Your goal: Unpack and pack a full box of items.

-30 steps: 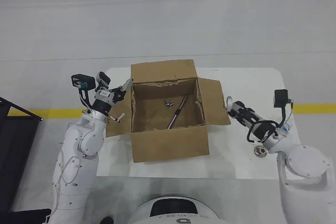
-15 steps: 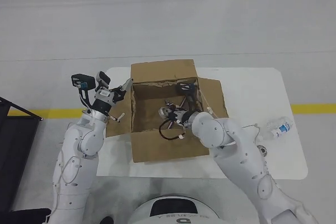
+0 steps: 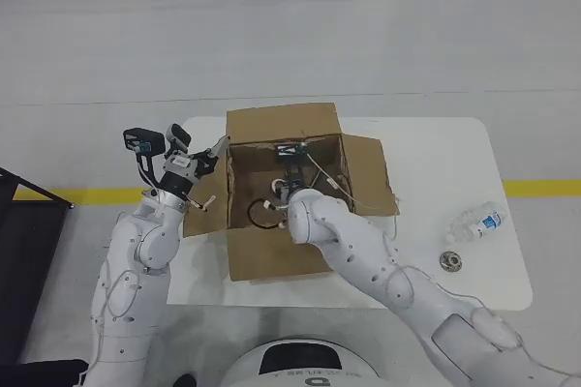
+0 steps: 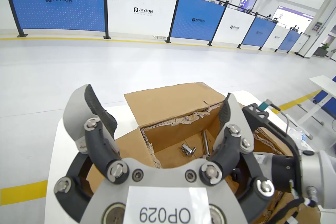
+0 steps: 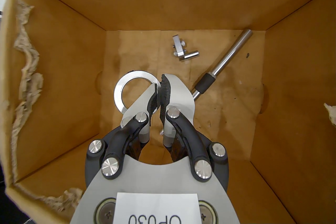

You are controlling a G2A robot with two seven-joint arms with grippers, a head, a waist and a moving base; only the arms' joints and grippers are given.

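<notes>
**Right pincer in the box, clamped on a ring**

Each gripper carries a white printed label on its base plate, upside down in my wrist feeds. The fence panels behind the table carry print too.

My right gripper (image 5: 160,80) is down inside the box (image 3: 283,121), its fingers closed on the rim of a metal ring (image 5: 136,74). One finger covers the ring's near edge, and I cannot tell whether the ring touches the floor. Beyond it on the box floor lie a small metal fitting (image 5: 181,50) and a rod (image 5: 228,59) with a black sleeve, the rod slanting toward a far corner. From the top camera the right arm covers part of the box interior.

My left gripper (image 4: 158,93) hangs spread wide with nothing in it, just outside the box's left wall.

On the table (image 3: 436,155) to the right of the box lie a bottle (image 3: 476,224) and a small round part (image 3: 452,259), well apart from the box.

A second ago the right arm was out over that right side of the table. Since then it has swung into the box, and over the last half second it shifted toward the box's left half. The left arm has not moved.
</notes>
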